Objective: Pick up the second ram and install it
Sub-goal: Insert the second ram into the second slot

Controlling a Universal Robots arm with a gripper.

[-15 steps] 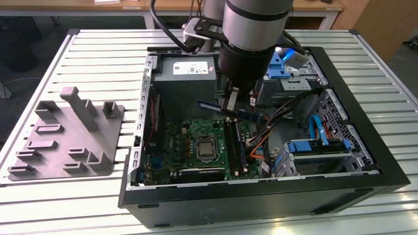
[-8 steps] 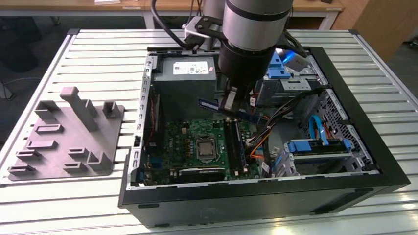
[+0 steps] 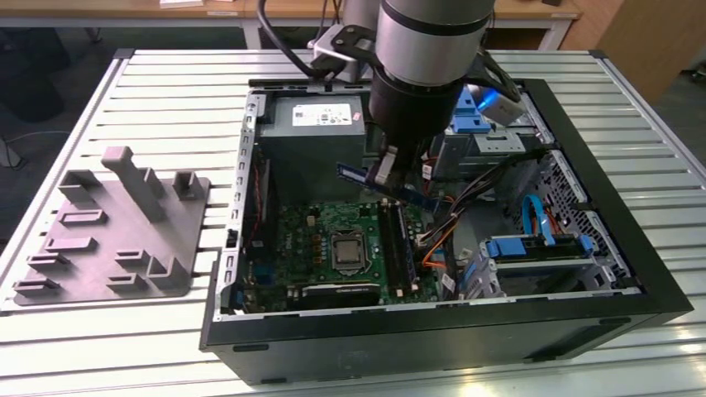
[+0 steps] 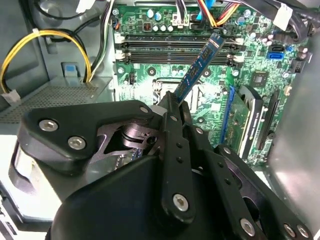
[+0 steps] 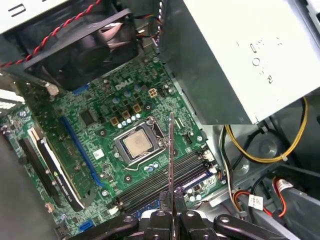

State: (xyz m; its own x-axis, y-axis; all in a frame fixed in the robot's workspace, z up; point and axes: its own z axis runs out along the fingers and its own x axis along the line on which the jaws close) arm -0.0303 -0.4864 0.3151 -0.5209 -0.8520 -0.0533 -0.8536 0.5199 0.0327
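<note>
Gripper (image 4: 172,102) clenched on the second ram (image 4: 199,70), held above the memory slots (image 4: 150,44) beneath it; the stick lies skewed across them, so pressing down risks jamming.

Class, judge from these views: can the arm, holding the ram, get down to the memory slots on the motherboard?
Probably yes. The gripper holds the second ram over the open case, and the memory slots lie uncovered below it; the cables sit beside them, not across.
</note>
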